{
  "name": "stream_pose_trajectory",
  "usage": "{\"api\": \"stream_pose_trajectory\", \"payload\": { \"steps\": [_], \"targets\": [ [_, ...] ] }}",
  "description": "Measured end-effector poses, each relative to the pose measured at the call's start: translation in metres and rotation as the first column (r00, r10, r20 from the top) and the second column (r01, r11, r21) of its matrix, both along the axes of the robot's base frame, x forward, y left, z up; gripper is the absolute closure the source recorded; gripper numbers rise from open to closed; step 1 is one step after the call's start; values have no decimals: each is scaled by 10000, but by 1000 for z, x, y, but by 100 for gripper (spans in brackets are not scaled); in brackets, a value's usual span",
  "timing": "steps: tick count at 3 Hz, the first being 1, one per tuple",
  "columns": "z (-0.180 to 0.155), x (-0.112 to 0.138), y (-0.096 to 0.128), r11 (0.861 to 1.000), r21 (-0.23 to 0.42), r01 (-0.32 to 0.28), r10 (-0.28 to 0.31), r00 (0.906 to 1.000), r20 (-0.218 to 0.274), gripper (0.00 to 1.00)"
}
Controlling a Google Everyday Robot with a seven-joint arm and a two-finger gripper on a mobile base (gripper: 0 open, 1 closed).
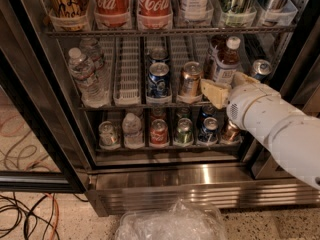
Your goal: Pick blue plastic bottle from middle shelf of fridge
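Gripper [220,91], cream-coloured at the end of a white arm [280,129], reaches in from 4 o'clock and sits at the front edge of the middle shelf [127,81], towards its 3 o'clock end. It is partly open; part of it hides the foot of the blue plastic bottle [226,62].

That bottle stands upright at 1 o'clock of the gripper, just behind it, white cap up and pale label facing out. A copper can [190,79] stands at 9 o'clock of the gripper, just beside it, and a blue can [158,80] stands 1 lane further on. An empty white slotted lane separates the blue can from 2 clear water bottles [86,74] at the 9 o'clock end. A silver can [261,69] sits at 3 o'clock of the bottle.

On the rack above, 2 red Coca-Cola cans [132,4] stand side by side. The rack below holds a row of small cans [159,132]. The fridge [200,181] shows a steel base, with its black-framed door [30,134] swung open at 9 o'clock. Crumpled clear plastic [170,224] lies on the floor at 6 o'clock and cables [25,211] at 8 o'clock.
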State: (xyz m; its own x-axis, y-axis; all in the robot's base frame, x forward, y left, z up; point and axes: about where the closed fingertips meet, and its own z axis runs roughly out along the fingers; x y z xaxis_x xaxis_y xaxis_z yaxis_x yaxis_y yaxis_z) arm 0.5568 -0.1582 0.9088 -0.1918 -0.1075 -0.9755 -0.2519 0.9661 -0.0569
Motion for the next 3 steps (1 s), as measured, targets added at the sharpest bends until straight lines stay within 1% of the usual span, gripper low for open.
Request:
{"api": "stream_pose_trajectory", "payload": {
  "steps": [1, 3],
  "targets": [
    [-5, 2, -5, 9991, 192, 375, -382, 9986, 367, 44],
    [-17, 8, -17, 9938, 427, 1028, -1064, 9899, 933, 43]
  ]
}}
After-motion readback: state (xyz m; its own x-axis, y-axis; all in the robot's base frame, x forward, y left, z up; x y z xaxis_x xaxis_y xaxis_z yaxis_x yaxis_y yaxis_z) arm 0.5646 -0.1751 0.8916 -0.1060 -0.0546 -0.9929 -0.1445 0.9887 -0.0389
